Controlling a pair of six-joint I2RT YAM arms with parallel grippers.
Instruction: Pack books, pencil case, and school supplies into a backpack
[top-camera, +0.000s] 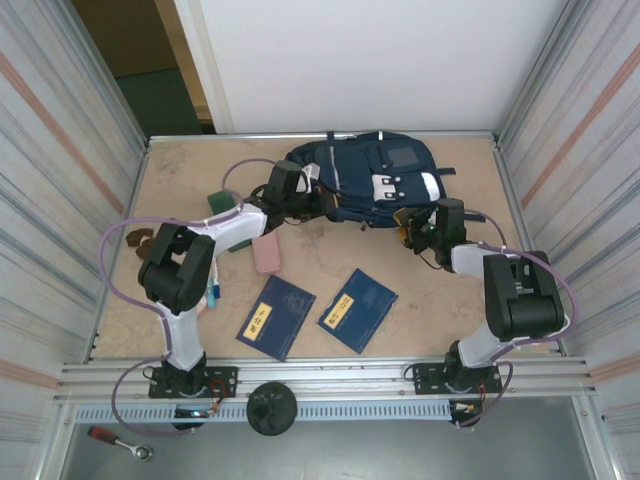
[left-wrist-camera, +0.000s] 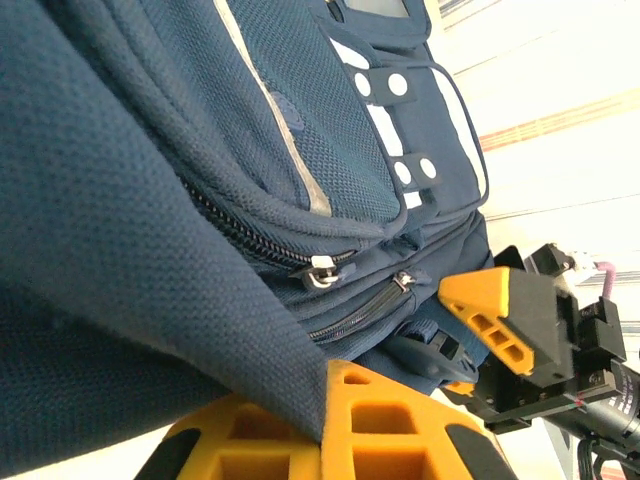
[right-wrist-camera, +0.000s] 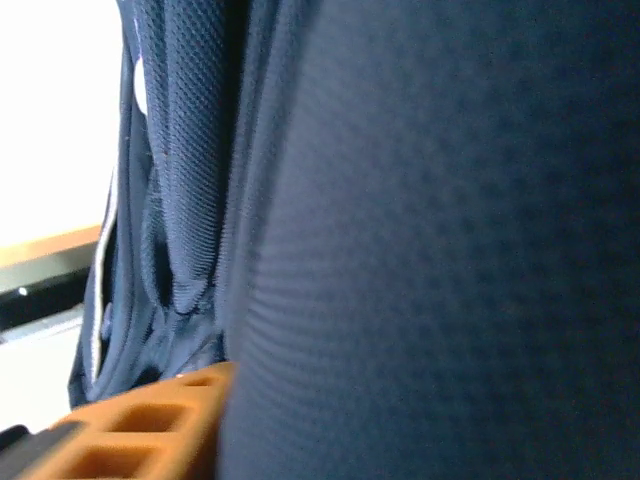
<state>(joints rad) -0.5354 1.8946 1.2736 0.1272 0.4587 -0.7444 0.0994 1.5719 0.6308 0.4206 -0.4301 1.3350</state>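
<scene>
The navy backpack (top-camera: 365, 180) lies at the back middle of the table, its zips closed in the left wrist view. My left gripper (top-camera: 300, 197) is at its left edge, its orange fingers (left-wrist-camera: 400, 420) shut on a fold of backpack (left-wrist-camera: 150, 200) fabric. At the backpack's lower right corner, my right gripper (top-camera: 413, 228) has fabric (right-wrist-camera: 430, 250) pressed against its one visible finger (right-wrist-camera: 150, 420); the other finger is hidden. Two navy books (top-camera: 276, 317) (top-camera: 358, 309) lie near the front. The pink pencil case (top-camera: 266, 253) lies left of centre. Pens (top-camera: 213, 292) lie beside the left arm.
A green block (top-camera: 222, 203) and brown lumps (top-camera: 138, 238) sit at the left. Metal walls close in both sides. My right gripper (left-wrist-camera: 500, 320) shows close by in the left wrist view, next to a black strap buckle (left-wrist-camera: 440, 350).
</scene>
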